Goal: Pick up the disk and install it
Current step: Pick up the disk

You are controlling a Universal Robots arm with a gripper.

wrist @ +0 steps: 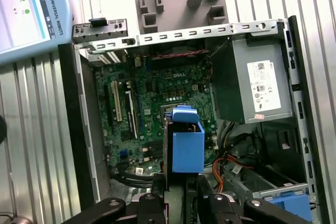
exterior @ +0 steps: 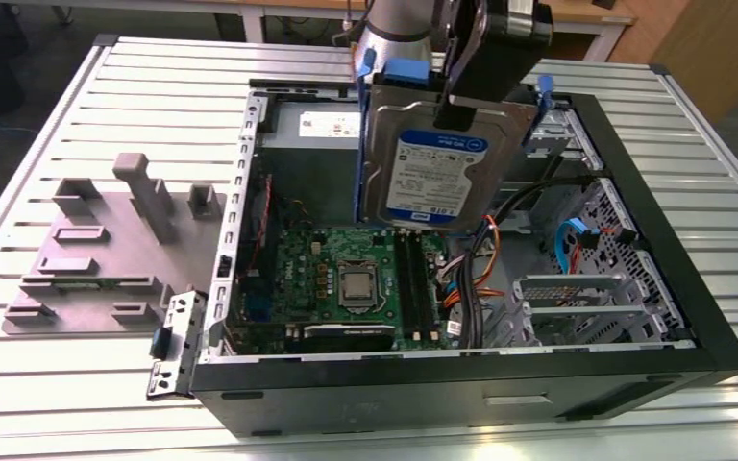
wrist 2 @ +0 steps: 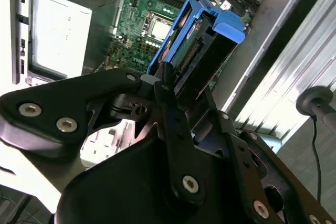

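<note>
The disk (exterior: 433, 173), a silver hard drive with a white-and-blue label in a blue bracket, hangs upright above the open computer case (exterior: 472, 379). My gripper (exterior: 450, 108) is shut on its upper edge. The drive hovers over the back half of the case, above the green motherboard (exterior: 343, 274). In the second wrist view the disk (wrist 2: 205, 30) juts out past the gripper (wrist 2: 176, 85), edge-on. The first wrist view shows the disk (wrist: 187, 145) end-on, gripper (wrist: 181, 184) clamped on it, with the motherboard (wrist: 157, 98) beneath.
A grey metal box (exterior: 311, 130) with a white label fills the case's back corner. A metal cage with a blue tab (exterior: 575, 235) and cables lie on the exterior view's right. A grey fixture (exterior: 100, 259) stands left of the case on the slatted table (exterior: 61, 384).
</note>
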